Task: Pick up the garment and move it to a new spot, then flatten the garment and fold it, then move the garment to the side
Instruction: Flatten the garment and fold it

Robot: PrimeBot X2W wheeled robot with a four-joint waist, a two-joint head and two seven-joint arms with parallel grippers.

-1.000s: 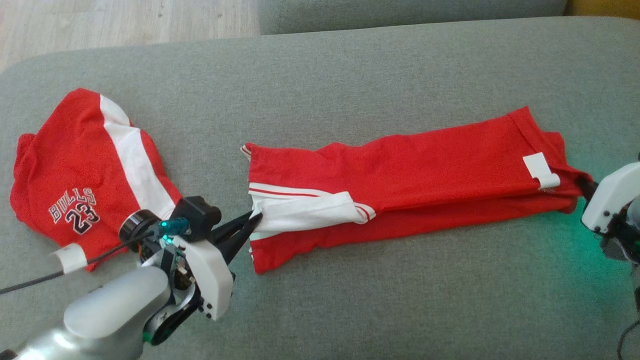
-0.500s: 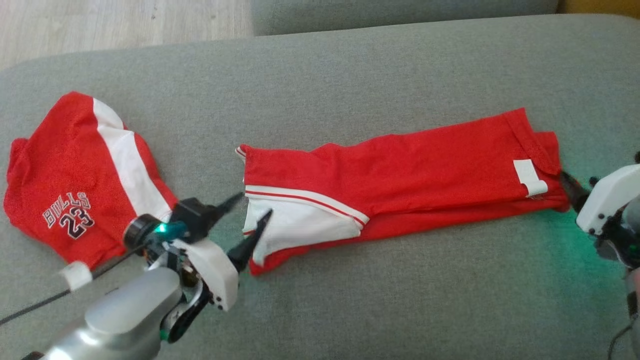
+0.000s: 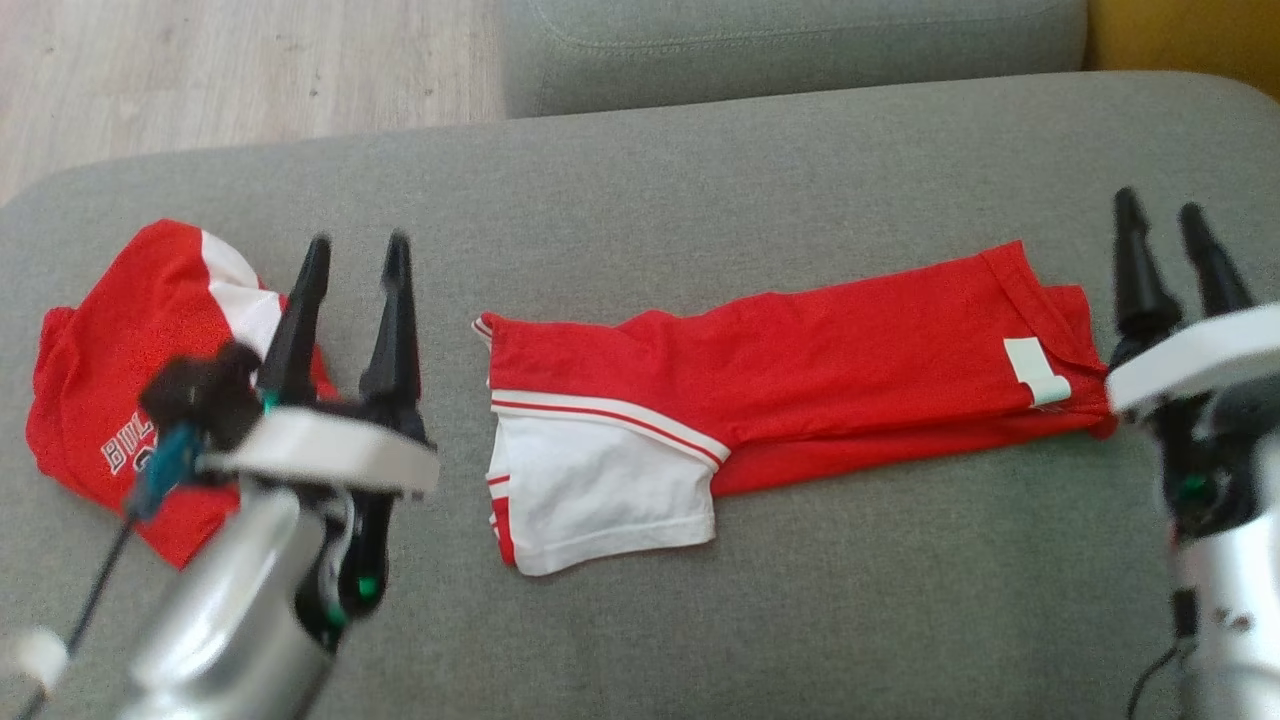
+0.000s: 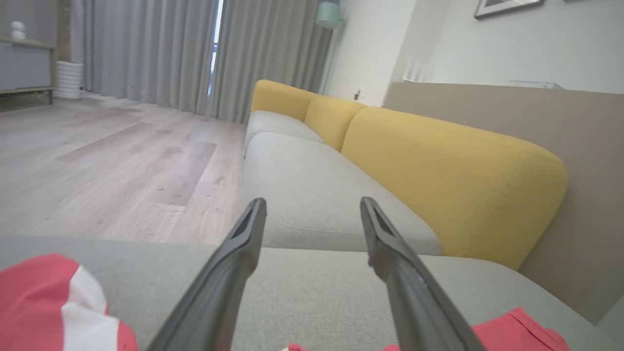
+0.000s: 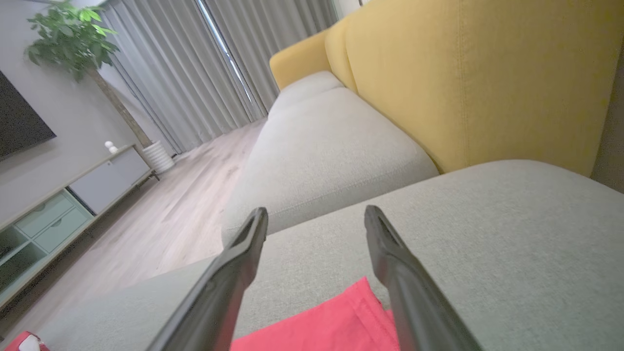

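The red shirt is lying long and flat on the grey sofa seat (image 3: 700, 170) between the left claw (image 3: 358, 240) and the right claw (image 3: 1158, 203), both standing open and holding nothing, so each should be pinching one end evenly for a neat fold.
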